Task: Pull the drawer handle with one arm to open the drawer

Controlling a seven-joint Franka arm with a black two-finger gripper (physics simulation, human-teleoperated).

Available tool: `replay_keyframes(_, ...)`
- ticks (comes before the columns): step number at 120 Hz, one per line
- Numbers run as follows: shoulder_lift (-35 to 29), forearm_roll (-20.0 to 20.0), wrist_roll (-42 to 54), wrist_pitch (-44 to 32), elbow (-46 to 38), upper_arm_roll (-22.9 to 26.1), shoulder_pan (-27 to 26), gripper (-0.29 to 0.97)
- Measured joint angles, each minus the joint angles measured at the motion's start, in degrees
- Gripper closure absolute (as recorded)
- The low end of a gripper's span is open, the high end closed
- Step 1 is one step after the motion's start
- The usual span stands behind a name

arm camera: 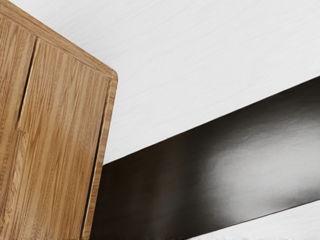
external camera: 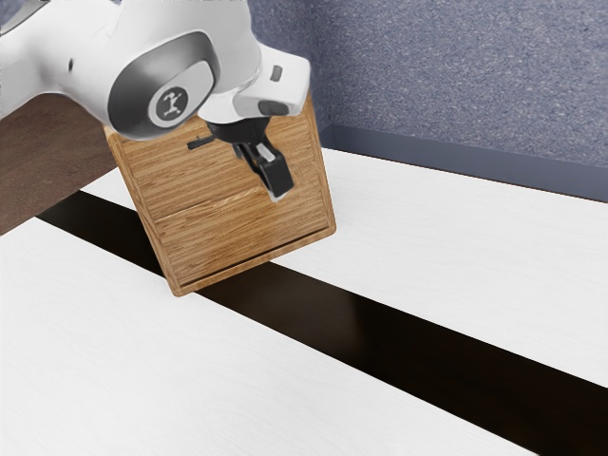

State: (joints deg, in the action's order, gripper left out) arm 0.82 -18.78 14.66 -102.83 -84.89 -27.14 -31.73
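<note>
A wooden cabinet [external camera: 233,223] stands tilted in the exterior view, with two drawer fronts, one above the other. A small dark handle [external camera: 199,143] sticks out of the upper drawer; part of it is hidden behind my hand. My black gripper [external camera: 269,176] hangs in front of the upper drawer, to the exterior view's right of the handle and a little lower. It is open and holds nothing. Both drawers look flush with the cabinet frame. In the wrist view the cabinet's wooden front [arm camera: 55,150] sits beside my hand, with a thin seam between its panels.
The cabinet stands on a white floor [external camera: 446,247] crossed by a broad black stripe [external camera: 399,342] that passes under it. A blue-grey wall [external camera: 456,66] closes the back. A brown patch [external camera: 47,161] lies at the exterior view's left. In the wrist view the black stripe [arm camera: 210,180] runs past the cabinet's corner.
</note>
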Motion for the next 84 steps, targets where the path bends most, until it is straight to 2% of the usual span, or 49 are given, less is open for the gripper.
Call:
replay_keyframes(29,4.2,-2.1,5.4,-0.4,3.3,0.2,6.8,0.0)
replay_keyframes(46,6.5,-2.3,7.8,-0.8,5.5,0.4,7.0,0.0)
replay_keyframes(72,6.7,0.8,10.9,-1.1,5.8,0.5,8.1,0.0)
replay_keyframes(84,6.9,1.5,12.1,-1.4,5.7,10.9,18.5,0.0)
